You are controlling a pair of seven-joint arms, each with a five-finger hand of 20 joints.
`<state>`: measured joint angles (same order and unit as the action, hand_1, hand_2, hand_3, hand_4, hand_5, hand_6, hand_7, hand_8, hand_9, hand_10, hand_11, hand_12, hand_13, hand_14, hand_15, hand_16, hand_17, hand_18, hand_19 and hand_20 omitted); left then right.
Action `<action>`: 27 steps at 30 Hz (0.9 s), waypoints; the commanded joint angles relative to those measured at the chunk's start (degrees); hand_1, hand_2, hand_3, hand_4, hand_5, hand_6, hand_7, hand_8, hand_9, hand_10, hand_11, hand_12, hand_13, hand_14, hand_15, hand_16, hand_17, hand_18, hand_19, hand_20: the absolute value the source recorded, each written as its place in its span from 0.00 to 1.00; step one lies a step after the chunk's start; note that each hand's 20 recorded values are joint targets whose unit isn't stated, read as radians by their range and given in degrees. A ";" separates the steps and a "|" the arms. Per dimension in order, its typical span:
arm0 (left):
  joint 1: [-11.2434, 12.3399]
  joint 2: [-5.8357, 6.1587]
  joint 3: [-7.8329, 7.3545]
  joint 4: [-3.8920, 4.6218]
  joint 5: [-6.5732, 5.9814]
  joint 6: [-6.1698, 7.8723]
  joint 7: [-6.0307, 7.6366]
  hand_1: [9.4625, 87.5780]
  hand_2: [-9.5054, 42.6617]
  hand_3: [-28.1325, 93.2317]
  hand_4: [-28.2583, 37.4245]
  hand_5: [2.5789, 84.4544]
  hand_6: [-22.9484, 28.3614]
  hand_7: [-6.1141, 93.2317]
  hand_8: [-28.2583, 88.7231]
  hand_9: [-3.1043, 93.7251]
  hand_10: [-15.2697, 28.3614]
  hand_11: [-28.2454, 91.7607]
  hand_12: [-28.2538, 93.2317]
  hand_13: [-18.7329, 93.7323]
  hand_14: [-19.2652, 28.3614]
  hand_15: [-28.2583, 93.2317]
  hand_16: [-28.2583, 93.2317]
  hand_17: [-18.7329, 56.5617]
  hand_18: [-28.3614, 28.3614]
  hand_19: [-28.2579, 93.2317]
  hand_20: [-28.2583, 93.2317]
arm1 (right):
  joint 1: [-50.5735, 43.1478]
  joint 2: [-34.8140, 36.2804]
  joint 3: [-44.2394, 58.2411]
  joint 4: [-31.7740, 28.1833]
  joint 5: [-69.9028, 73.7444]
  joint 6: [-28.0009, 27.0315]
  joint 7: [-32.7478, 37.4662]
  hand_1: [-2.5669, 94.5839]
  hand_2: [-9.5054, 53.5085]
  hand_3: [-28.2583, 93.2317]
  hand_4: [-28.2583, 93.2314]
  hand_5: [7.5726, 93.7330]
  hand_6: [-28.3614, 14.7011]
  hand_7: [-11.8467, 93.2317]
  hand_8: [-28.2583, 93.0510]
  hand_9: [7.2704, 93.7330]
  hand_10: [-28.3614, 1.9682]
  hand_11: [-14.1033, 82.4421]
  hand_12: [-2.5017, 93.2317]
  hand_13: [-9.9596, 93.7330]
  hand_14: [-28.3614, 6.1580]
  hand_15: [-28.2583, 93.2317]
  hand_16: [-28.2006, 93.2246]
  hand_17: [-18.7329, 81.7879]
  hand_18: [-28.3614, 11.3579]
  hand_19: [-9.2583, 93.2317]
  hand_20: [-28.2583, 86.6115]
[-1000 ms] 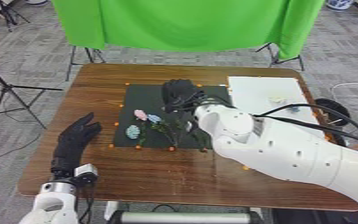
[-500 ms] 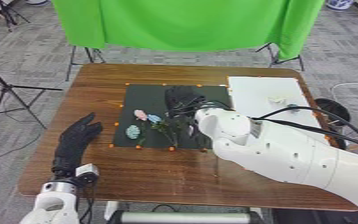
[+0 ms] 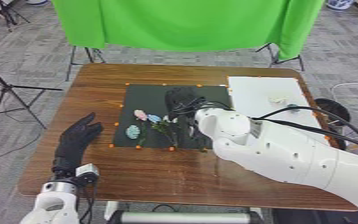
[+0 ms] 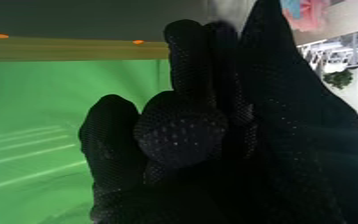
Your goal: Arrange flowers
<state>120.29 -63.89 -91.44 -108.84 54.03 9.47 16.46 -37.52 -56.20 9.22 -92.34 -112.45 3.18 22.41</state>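
My right hand (image 3: 182, 96) is over the upper middle of the dark mat (image 3: 143, 95), its wrist and cables covering part of it. In the right wrist view this hand (image 4: 286, 115) has fingers curled in toward the thumb, with no flower seen in it. Left of its wrist lie a pink flower (image 3: 140, 114), a blue flower (image 3: 154, 118) and a light blue flower (image 3: 133, 132), with green stems below them. Pink petals (image 4: 310, 17) and blue petals (image 4: 291, 7) also show in the wrist view. My left hand (image 3: 78, 134) is held open above the table's left side.
A white sheet (image 3: 254, 90) lies at the right, bearing a pale flower (image 3: 278, 100) and a small bluish piece (image 3: 292, 106). Loose cables arch over the sheet's lower part. Orange dots edge the dark mat. A green cloth (image 3: 189, 25) hangs behind the brown table (image 3: 100, 82).
My right hand has shifted slightly down and to the right over the dark mat. On the white sheet, the bluish piece beside the pale flower shows more clearly. My left hand has stayed put.
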 commanded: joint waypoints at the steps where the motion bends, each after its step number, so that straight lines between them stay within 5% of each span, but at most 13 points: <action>1: 0.60 -0.27 0.13 0.13 0.01 -0.67 -0.52 0.19 0.00 0.83 0.07 0.50 0.46 0.19 0.18 0.51 0.64 0.38 0.31 0.51 0.73 0.34 0.23 0.36 0.71 0.26 0.37 | 0.59 0.28 0.34 -0.41 -0.50 -0.96 0.21 0.55 0.00 0.75 0.09 0.73 0.71 0.34 0.26 0.78 0.57 0.30 0.21 0.96 0.77 0.76 0.48 0.83 0.38 1.00 0.76; 27: 0.86 0.32 0.03 -0.14 0.06 -0.69 -1.15 0.19 0.00 0.83 0.07 0.50 0.46 0.19 0.18 0.51 0.64 0.38 0.31 0.51 0.73 0.34 0.23 0.36 0.71 0.26 0.37 | 1.78 2.73 5.40 -1.58 0.25 1.70 1.46 0.53 0.00 0.75 0.09 0.71 0.71 0.34 0.26 0.76 0.56 0.30 0.20 0.96 0.76 0.77 0.48 0.82 0.37 1.00 0.76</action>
<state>120.32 -63.71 -91.48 -108.88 54.03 9.24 16.17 -37.04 -54.58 12.40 -93.18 -112.04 2.96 23.17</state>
